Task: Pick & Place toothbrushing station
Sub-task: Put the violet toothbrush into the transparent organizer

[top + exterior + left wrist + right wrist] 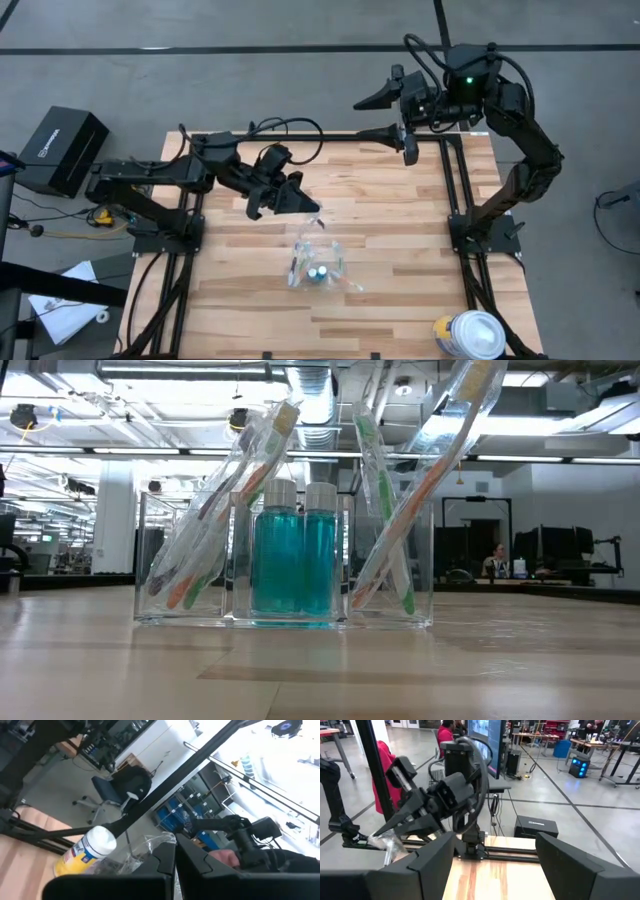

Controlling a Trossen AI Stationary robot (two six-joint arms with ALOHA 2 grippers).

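In the high view the clear holder point(318, 264) at centre is too small to count its contents. The white-lidded canister point(469, 336) is cut off by the bottom edge at lower right. In the low view the toothbrushes point(455, 450) run off the top edge. The crinkled plastic wrap point(150, 847) in the left end effector point(176, 865) hides what it contains.

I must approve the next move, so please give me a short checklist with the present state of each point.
1. Left gripper shut on the clear wrapper: ok.
2. What the wrapper contains: cannot tell.
3. Holder upright on the table: ok.
4. Toothbrushes in both outer compartments, two teal tubes in the middle: ok.
5. Right gripper open, waiting at the far edge: ok.
6. Canister away from the holder: ok.
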